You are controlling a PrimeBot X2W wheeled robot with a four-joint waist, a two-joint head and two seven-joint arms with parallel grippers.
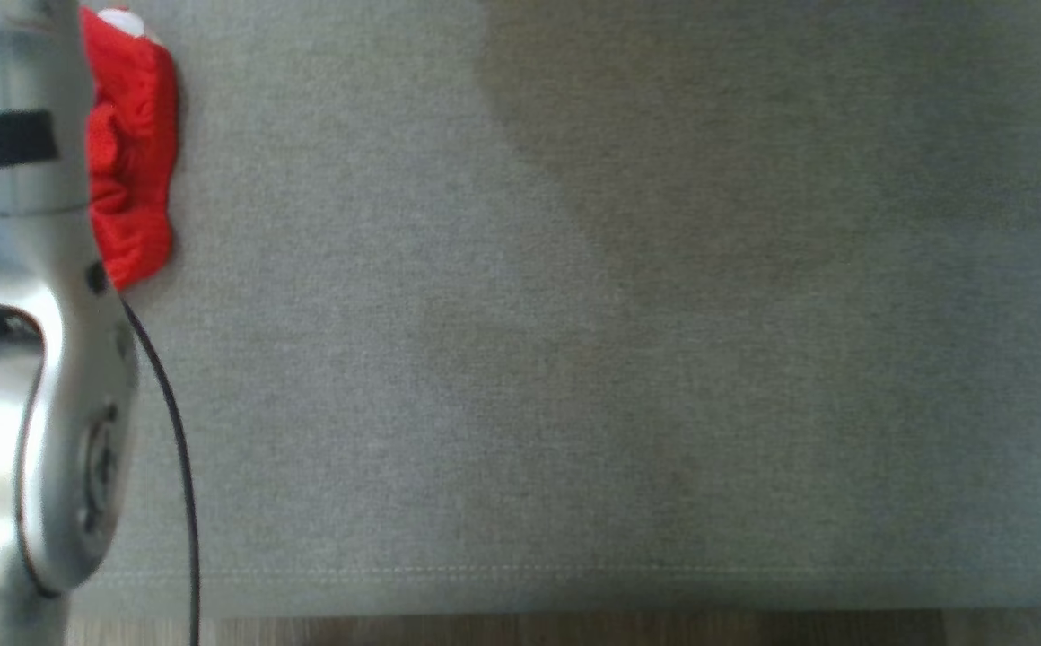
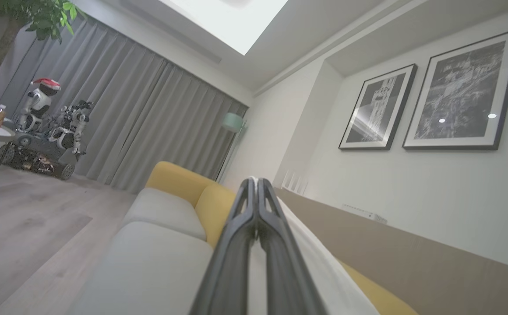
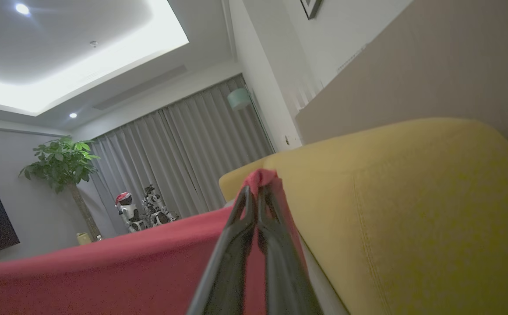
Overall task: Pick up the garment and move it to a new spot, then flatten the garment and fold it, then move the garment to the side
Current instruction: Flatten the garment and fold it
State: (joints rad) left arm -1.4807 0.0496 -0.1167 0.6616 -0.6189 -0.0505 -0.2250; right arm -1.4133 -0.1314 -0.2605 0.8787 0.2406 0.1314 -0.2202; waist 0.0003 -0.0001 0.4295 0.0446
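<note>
2 tools are both pressed shut. The right tool (image 3: 255, 190) is clamped on a fold of the red garment (image 3: 105, 271), which bunches over its tips and runs off toward 8 o'clock in the right wrist view. The left tool (image 2: 254, 183) has its fingers together; whether it grips the pale strip beside them I cannot tell. In the head view another red cloth lies crumpled at 10 o'clock on the grey fabric surface (image 1: 574, 359), against the left forearm (image 1: 27, 314). Step 1, the carry to a new spot, looks in hand. Next the garment needs setting down nearer the middle and spreading flat.
</note>
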